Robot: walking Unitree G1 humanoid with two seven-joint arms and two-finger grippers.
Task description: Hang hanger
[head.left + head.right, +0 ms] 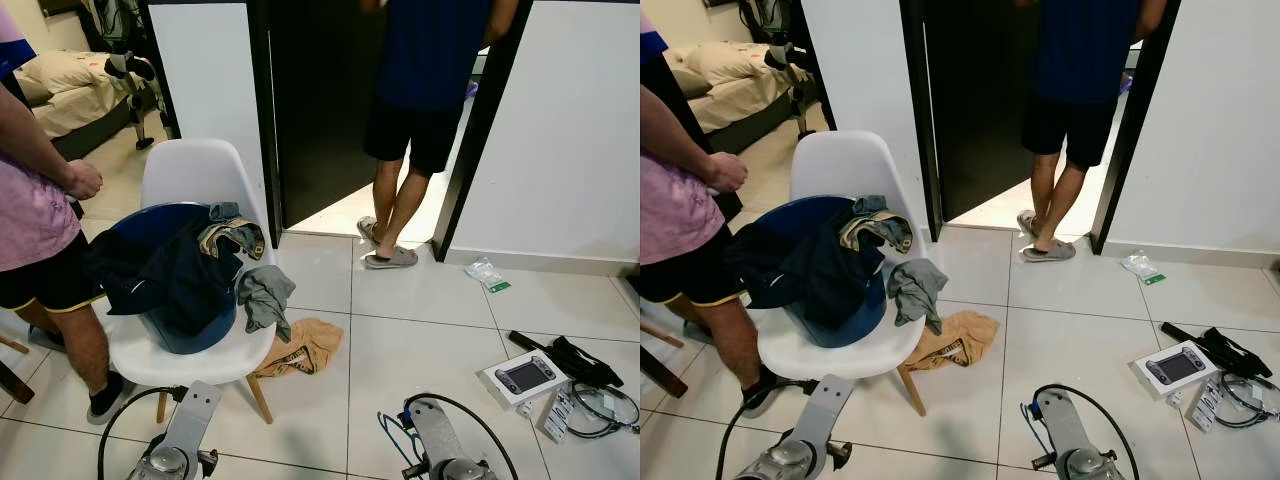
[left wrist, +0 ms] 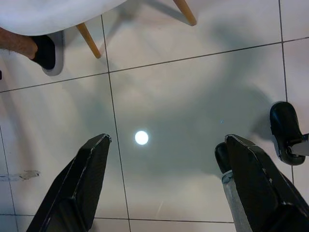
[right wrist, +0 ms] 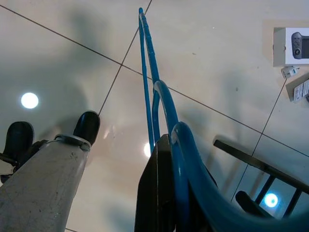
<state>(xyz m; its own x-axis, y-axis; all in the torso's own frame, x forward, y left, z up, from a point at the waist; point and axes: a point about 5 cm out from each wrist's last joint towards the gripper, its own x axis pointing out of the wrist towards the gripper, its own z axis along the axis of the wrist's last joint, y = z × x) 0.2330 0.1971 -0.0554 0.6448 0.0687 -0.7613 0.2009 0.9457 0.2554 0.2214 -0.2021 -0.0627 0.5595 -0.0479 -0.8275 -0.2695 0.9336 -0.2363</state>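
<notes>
Chair at ten o'clock, doorway at twelve

A basket [image 1: 150, 225] heaped with clothes [image 1: 190, 265] sits on the chair [image 1: 200, 170]. A garment [image 1: 300, 348] lies on the floor just beside it. A boxed device [image 1: 522, 377] and cables [image 1: 600, 400] lie at three o'clock.

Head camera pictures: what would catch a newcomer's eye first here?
The white chair on the robot's left, carrying a blue basket heaped with dark clothes, stands out first, with a tan garment on the floor beside it. Then the person standing in the dark doorway ahead. The right gripper holds a blue hanger.
</notes>
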